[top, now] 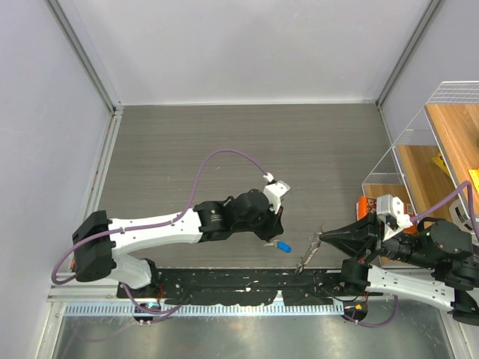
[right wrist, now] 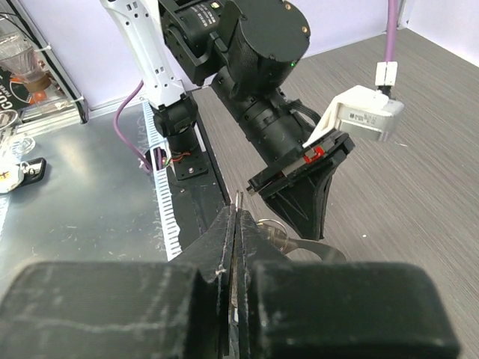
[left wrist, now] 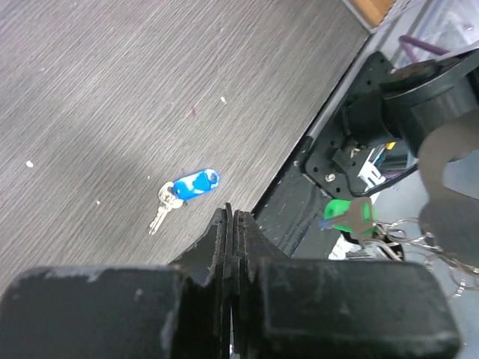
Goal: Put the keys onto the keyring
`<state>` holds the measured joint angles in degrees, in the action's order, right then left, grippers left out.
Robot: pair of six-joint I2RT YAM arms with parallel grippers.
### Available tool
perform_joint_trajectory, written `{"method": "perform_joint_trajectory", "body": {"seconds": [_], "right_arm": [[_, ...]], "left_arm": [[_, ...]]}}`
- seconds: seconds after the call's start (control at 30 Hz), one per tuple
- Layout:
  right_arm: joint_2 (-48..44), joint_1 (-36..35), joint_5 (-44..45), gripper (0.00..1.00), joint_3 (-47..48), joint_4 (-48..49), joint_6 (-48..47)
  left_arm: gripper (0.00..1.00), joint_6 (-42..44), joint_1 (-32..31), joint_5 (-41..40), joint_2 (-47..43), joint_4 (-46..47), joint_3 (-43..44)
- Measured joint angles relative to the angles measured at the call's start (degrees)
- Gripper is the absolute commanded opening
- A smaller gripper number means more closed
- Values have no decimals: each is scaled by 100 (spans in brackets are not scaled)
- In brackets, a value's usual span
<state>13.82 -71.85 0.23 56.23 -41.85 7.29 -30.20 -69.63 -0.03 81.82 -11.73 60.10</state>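
Observation:
A key with a blue plastic head [top: 284, 246] lies loose on the grey table, close to the near edge; the left wrist view shows it with small metal keys attached [left wrist: 193, 185]. My left gripper [top: 269, 236] is shut and empty, just left of and above the blue key [left wrist: 233, 218]. My right gripper [top: 323, 238] is shut on the keyring [top: 307, 258], which hangs from its tips over the table's near edge. A green key [left wrist: 346, 215] and silvery loops [left wrist: 419, 241] dangle from it. In the right wrist view a thin metal piece sticks out of the shut jaws [right wrist: 238, 200].
A black base plate [top: 247, 280] runs along the near edge. A wire basket over wooden shelves [top: 419, 149] stands at the right, with an orange packet [top: 364, 205] beside it. Walls close in the table on the left and at the back.

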Motion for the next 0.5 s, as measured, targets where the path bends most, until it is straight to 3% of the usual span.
{"method": "perform_joint_trajectory", "body": {"seconds": [0.23,0.5], "right_arm": [[9,-4,-35,6,-2,0,17],[9,-4,-35,5,-63,-2,22]], "left_arm": [[37,-79,-26,-271,551,-352,9],[49,-420,-28,-455,1373,-743,133]]}}
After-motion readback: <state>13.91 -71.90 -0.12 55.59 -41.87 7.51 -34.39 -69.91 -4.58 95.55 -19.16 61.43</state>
